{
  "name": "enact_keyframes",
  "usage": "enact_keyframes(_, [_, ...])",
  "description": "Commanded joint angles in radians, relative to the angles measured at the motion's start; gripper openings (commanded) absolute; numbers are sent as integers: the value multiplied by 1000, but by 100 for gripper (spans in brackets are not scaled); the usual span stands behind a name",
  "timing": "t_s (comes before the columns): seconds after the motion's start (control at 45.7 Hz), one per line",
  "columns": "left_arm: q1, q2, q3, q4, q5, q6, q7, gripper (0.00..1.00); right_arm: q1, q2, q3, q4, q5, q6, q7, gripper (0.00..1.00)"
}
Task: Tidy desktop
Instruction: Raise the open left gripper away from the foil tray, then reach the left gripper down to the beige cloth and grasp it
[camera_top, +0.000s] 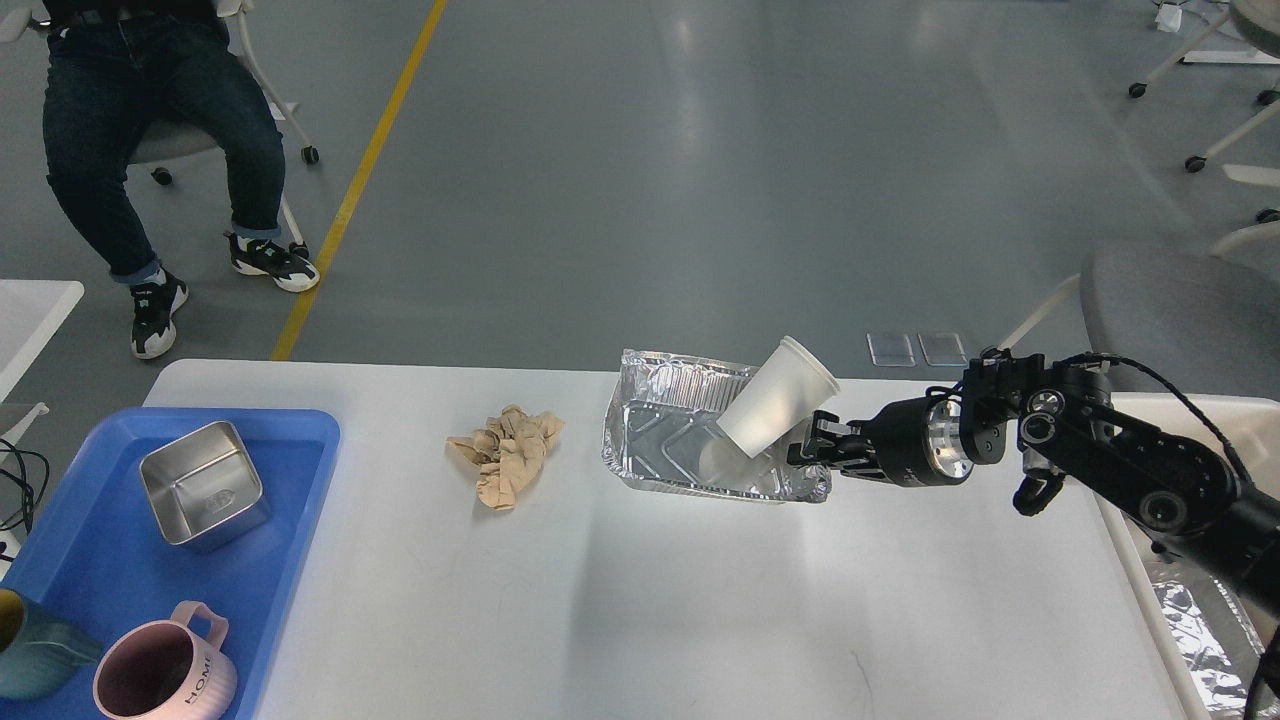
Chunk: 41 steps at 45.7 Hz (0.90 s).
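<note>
The white desktop fills the lower part of the head view. A crumpled foil tray sits tilted right of its middle, with a white paper cup leaning inside it, mouth up and to the right. My right gripper comes in from the right and is shut on the foil tray's right rim. A shadow lies under the tray. A crumpled tan paper wad lies left of the tray. My left gripper is out of view.
A blue tray at the front left holds a steel square bowl, a pink mug and a teal cup. A bin with foil stands at the right edge. A person sits far left; a grey chair is at the right.
</note>
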Motion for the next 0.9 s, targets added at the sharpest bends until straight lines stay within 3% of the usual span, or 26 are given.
enact_keyframes(0.0, [-123,-200,9,19,159,0,124,100,-1,6,-2,-2,-2,0,0,0])
enact_keyframes(0.131, [-209,-391,18,96,236,0,186,100,-2,1,0,0,-2,0,0,0])
enact_keyframes(0.372, [-226,-645,24,145,383,0,195,100,-14,3,0,0,-2,-1,2,0])
enact_keyframes(0.548, [-246,-809,173,259,409,0,259,100,-21,6,0,0,-4,-1,0,0])
enact_keyframes(0.701, [-277,-960,263,423,409,137,262,100,-39,-2,0,0,-4,-1,2,0])
enact_keyframes(0.876, [-295,-1073,333,524,401,199,252,100,-44,6,1,0,-4,-3,2,0])
